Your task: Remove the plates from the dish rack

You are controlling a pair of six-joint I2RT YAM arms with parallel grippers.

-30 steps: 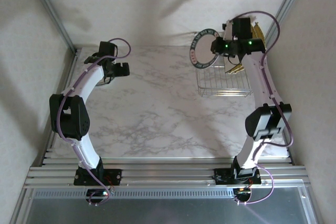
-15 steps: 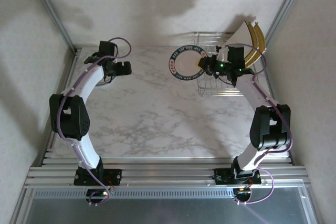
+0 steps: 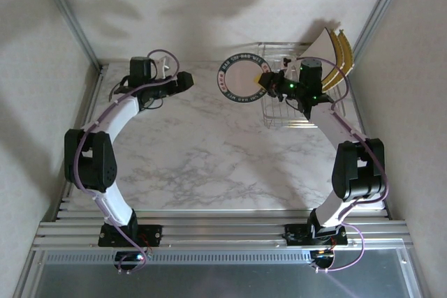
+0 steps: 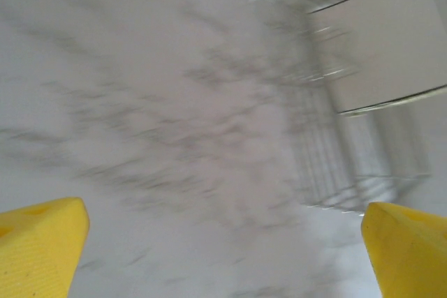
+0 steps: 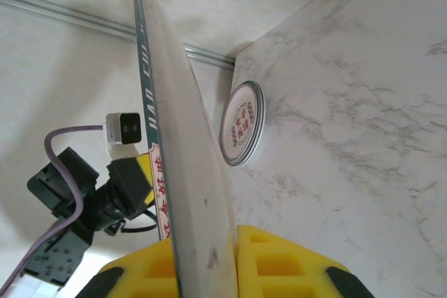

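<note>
While the round dark-rimmed plate [image 3: 243,79] hangs clear of the table [image 3: 209,144] just left of the dish rack [image 3: 297,113], rim pinched in the right gripper [image 3: 268,83] (edge-on, bottom cut off in wrist cam), sq. white plate [image 3: 321,45] & yellow plate [image 3: 342,50] lean in rack's far end, left gripper [image 3: 183,80] gaping wide, its view blurred.

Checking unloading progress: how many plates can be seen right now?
4. A round dark-rimmed plate in the right gripper; another round plate lying on the table near its far edge; a white square plate and a yellow grid-patterned plate standing in the dish rack. Others may be hidden.
</note>
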